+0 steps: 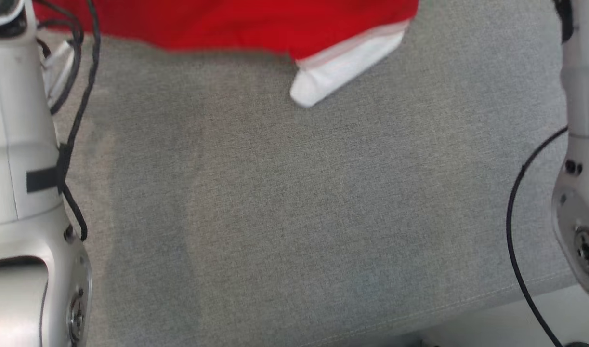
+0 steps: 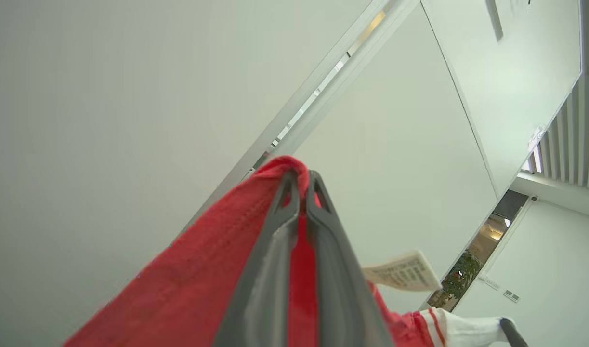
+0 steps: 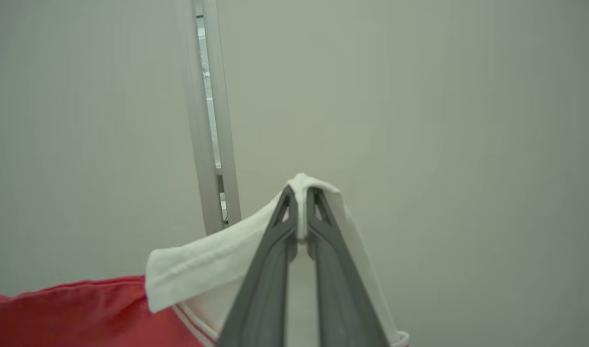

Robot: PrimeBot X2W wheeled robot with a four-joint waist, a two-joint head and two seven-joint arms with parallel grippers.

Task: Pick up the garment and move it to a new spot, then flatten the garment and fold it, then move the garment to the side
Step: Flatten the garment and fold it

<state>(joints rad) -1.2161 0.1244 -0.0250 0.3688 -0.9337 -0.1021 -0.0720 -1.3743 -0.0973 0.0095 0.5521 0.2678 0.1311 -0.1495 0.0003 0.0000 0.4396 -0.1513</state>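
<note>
The garment (image 1: 255,24) along the top of the head view is soft, matt red knit cloth with a stitched hem, its white sleeve end (image 1: 345,70) is the same matt cloth, and the grey table covering (image 1: 294,202) below is coarse, matt woven fabric. At the frame's side edges the left forearm (image 1: 19,144) and right forearm (image 1: 581,120) are smooth, glossy pale shells, whether plastic or painted metal I cannot tell, with a smooth black cable (image 1: 513,231). In the wrist views the left gripper (image 2: 302,178) and right gripper (image 3: 302,193) look like smooth, matt dark grey plastic, and a printed label (image 2: 402,272) looks papery.
</note>
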